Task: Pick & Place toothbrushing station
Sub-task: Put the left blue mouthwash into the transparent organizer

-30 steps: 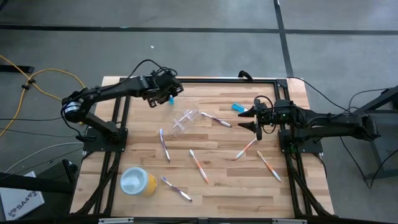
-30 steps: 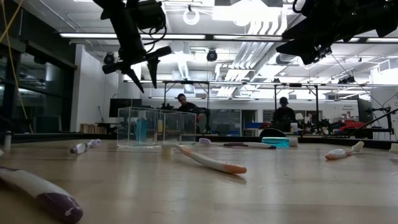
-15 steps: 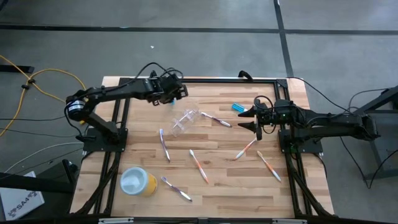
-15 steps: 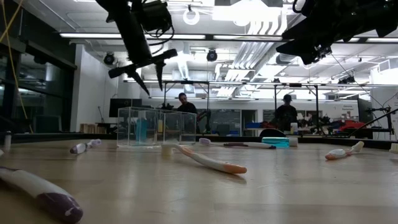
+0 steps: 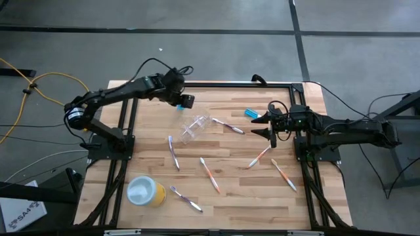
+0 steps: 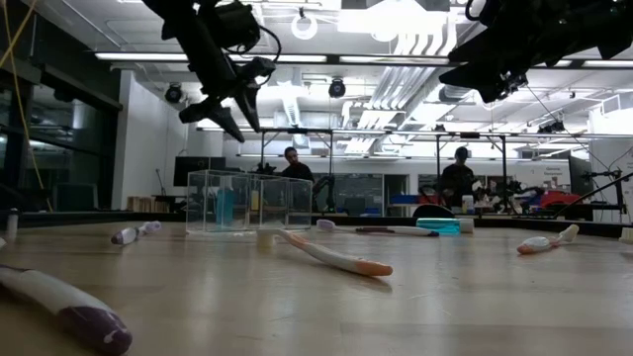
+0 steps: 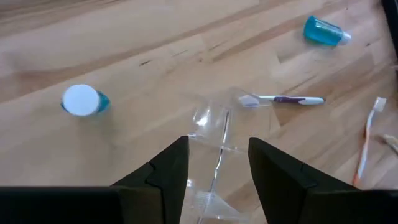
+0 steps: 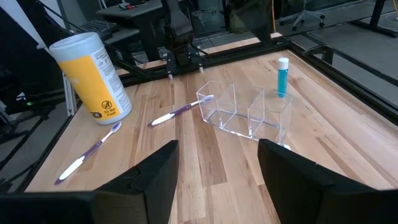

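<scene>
Barely begun. Clear plastic compartment holder [image 5: 195,126] near mid-worktop, apparently empty; slim white, orange and purple toothbrushes [image 5: 210,174] scattered loose over the wooden worktop [image 5: 230,196]; one blue tube [image 5: 180,103] upright beside the holder, another [image 5: 252,113] lying flat. Left gripper [image 5: 186,101] raised above the holder, fingers parted, empty. Right gripper [image 5: 264,125] parked wide, empty.

From my remote station, both arms are dark, jointed links with looping black cables. The left gripper [image 5: 186,101] and right gripper [image 5: 264,125] end in matte black, wedge-shaped fingers [image 7: 168,171]; each base sits on black frame struts.
</scene>
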